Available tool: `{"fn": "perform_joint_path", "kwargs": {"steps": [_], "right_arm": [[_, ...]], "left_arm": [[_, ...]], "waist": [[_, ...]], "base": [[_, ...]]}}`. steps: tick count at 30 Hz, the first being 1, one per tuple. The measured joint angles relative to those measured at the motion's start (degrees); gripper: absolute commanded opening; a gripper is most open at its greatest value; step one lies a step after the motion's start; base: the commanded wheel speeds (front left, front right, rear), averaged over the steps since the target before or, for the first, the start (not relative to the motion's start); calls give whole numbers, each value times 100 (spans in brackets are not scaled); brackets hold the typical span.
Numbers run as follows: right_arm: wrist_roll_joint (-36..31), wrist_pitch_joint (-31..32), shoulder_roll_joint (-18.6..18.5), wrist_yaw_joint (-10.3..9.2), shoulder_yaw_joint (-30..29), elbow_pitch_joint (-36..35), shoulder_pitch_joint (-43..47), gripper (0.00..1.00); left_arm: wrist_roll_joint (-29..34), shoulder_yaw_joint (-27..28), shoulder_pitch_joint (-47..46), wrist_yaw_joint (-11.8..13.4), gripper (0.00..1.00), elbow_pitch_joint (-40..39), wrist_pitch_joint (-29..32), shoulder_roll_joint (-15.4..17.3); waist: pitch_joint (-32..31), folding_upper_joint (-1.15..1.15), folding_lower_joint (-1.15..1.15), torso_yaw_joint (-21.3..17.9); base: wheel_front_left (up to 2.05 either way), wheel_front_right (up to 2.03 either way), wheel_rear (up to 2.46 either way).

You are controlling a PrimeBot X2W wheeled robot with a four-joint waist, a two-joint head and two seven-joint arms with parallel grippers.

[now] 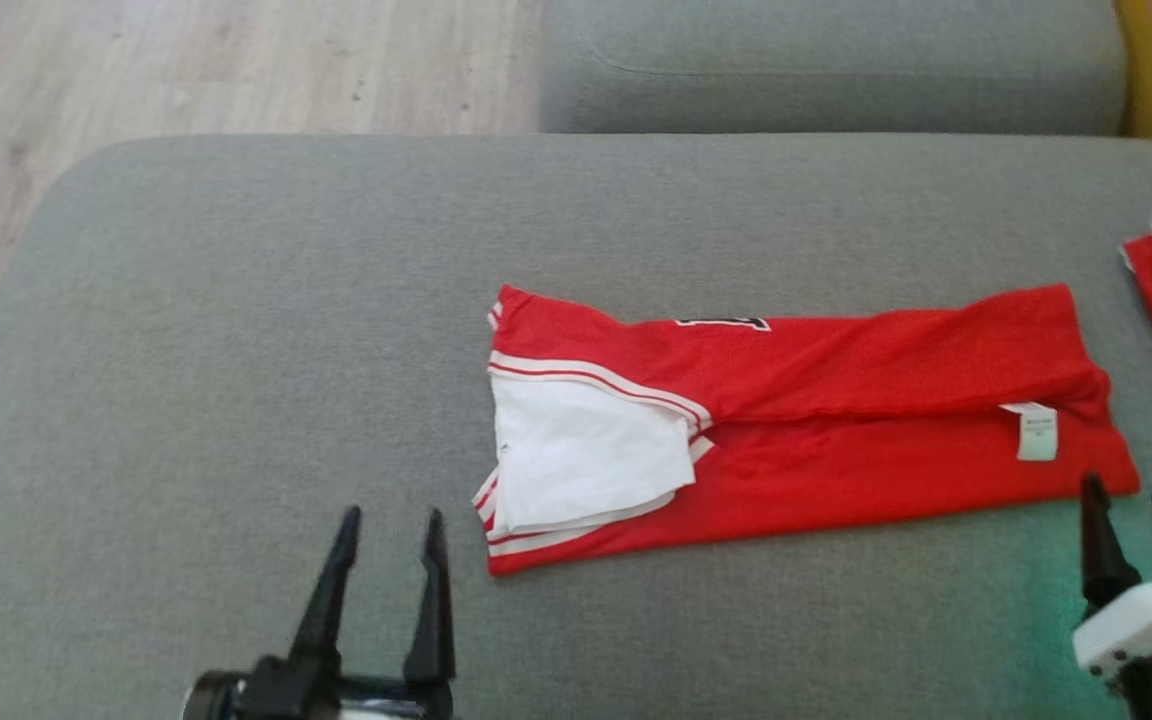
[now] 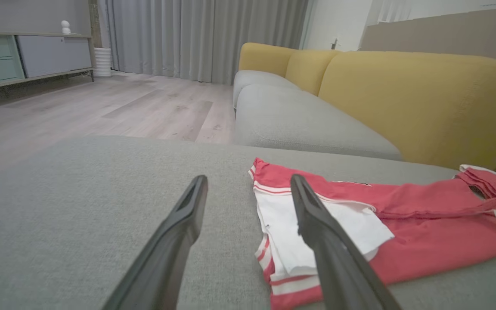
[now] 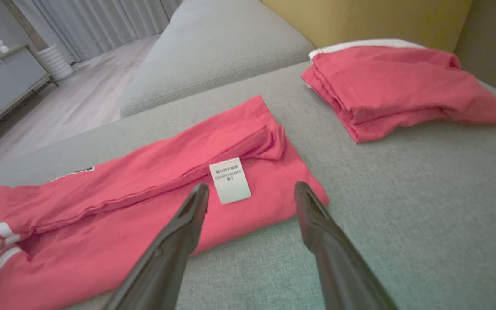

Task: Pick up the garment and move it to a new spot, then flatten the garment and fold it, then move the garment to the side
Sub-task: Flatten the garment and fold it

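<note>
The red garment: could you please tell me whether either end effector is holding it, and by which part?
Nothing is held. The left end effector and right end effector both stand open, neither gripping the red garment.

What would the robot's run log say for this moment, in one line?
red garment: folded into long strip, lying on grey cushion | left gripper: open, empty | right gripper: open, empty
</note>
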Motion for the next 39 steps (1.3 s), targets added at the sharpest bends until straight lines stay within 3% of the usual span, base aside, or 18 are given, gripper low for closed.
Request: {"fn": "perform_joint_path", "kwargs": {"steps": [5, 17, 28, 29, 30, 32, 39], "right_arm": [[-183, 308, 114, 0, -539, 350, -203, 100], [-847, 1188, 11, 0, -1884, 1440, -1993, 100], [-1101, 1539, -14, 0, -2022, 1879, -2100, 100], [-1055, 1540, -14, 0, -2011, 1879, -2104, 87], [-1011, 1541, -15, 0, -1995, 1876, -2107, 47], [-924, 1559, -22, 0, -1951, 1871, -2107, 0], [-584, 1457, -56, 0, -1668, 1836, -2087, 0]], "left_arm": [[538, 236, 240, -198, 100, 8, 0, -243], [1176, 639, 211, -857, 100, 145, 0, -844], [1232, 1005, 180, -1209, 100, 248, 0, -1062], [1237, 1031, 168, -1212, 100, 248, 0, -1070], [1248, 1042, 154, -1257, 100, 249, 0, -1074], [1291, 1049, 109, -1298, 100, 249, 0, -1087], [1319, 1207, 66, -1359, 100, 256, 0, -1132]], "waist": [[11, 0, 1, 167], [571, 0, 3, 557], [785, 0, 2, 552], [795, 0, 2, 541], [804, -1, 2, 533], [818, -1, 2, 521], [842, -1, 2, 491]], "base": [[0, 0, 0], [0, 0, 0], [0, 0, 0], [0, 0, 0], [0, 0, 0], [0, 0, 0], [0, 0, 0]]}}
